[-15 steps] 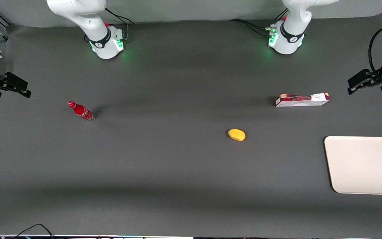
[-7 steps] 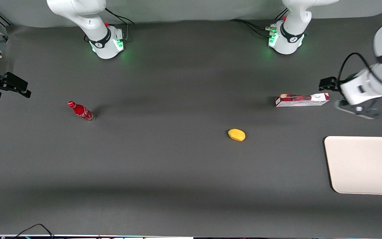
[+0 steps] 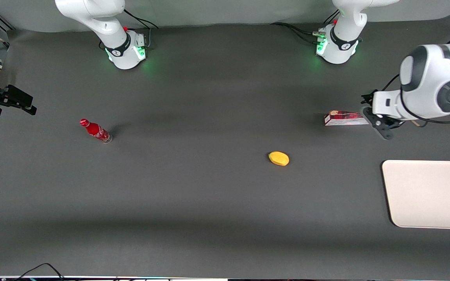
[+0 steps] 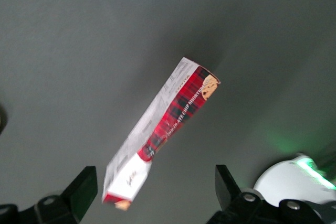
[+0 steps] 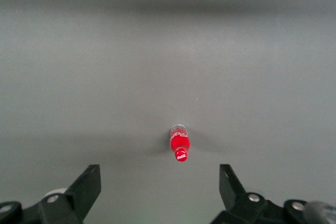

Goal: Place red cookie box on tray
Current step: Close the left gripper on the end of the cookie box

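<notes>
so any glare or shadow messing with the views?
Front view: green LED glow around both arm bases, soft shadow bands over the table; the hand covers the red cookie box's white end. Left wrist view: open hand above the box, green glow, no glare.

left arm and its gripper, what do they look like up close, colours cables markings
The left arm has glossy white rounded shells with dark grey joint rings and a black round cap. A thin black cable loops beside the wrist. Its base wears a black band and glows green. The gripper, above the red cookie box, has a white body and black, wedge-shaped fingers.
</notes>
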Controlling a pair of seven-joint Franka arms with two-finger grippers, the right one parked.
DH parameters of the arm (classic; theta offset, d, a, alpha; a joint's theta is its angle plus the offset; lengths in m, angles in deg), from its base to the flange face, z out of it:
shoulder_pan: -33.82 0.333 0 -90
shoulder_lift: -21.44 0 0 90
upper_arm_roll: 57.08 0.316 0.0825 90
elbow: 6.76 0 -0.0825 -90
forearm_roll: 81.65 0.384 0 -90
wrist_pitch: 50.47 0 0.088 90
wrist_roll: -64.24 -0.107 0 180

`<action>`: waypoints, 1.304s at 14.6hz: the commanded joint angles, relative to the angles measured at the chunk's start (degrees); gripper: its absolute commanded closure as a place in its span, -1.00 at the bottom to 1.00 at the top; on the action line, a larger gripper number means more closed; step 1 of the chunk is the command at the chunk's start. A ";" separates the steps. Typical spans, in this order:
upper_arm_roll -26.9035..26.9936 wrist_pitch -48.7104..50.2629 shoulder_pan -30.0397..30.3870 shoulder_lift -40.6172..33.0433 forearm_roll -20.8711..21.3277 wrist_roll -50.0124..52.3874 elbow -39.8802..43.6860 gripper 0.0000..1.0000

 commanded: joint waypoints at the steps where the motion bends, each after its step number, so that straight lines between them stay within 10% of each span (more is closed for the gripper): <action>1: 0.56 -16.36 0.34 -6.62 0.46 -11.40 -15.34 -1.00; 15: 2.76 -44.27 -0.18 0.14 -0.07 -19.96 -28.90 -1.00; 19: 3.47 -45.06 -0.09 1.63 -2.43 -23.73 -28.82 0.07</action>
